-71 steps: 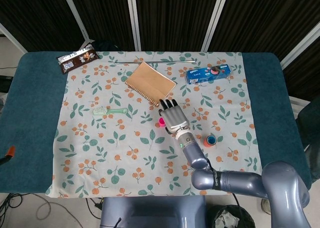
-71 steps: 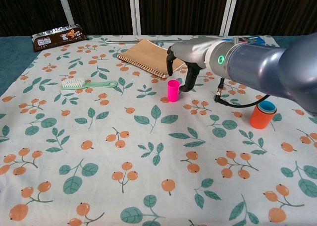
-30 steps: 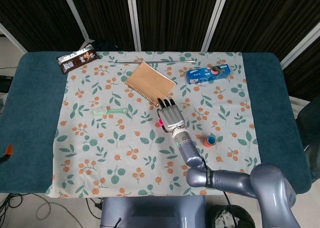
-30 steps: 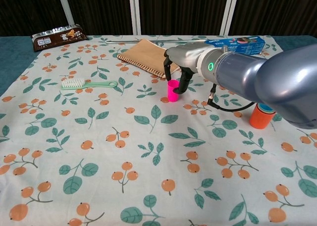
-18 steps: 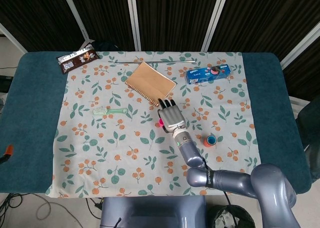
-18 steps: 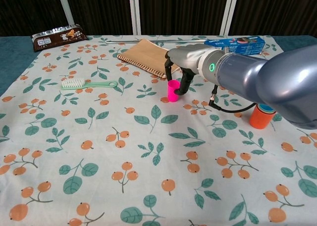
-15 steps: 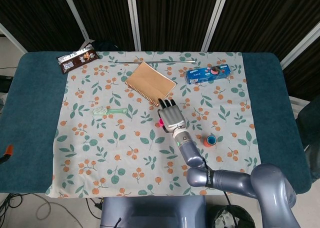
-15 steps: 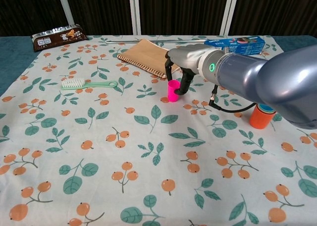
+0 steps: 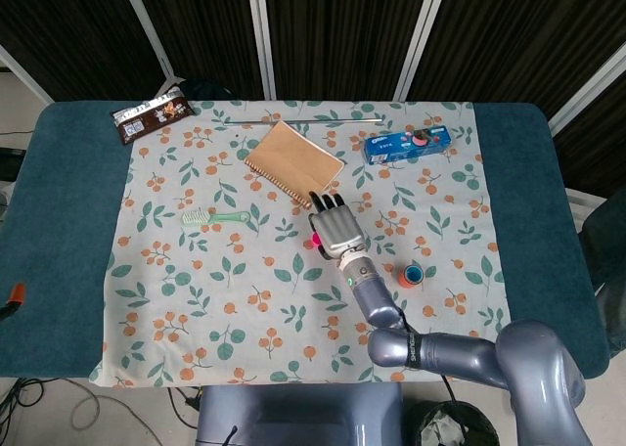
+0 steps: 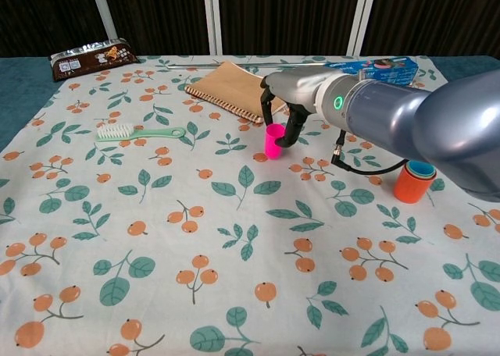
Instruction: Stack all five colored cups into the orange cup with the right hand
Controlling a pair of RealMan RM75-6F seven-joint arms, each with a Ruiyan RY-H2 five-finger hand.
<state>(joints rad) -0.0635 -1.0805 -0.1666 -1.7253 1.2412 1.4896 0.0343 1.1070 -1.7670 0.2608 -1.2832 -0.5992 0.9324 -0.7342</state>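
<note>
While hand [image 10: 291, 106] holds pink cup [image 10: 273, 140], notebook [image 10: 228, 89] just behind

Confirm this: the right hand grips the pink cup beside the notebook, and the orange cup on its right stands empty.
Not empty. The chest view shows a blue cup already nested in the orange cup. The rest holds: the right hand grips the pink cup beside the notebook.
</note>
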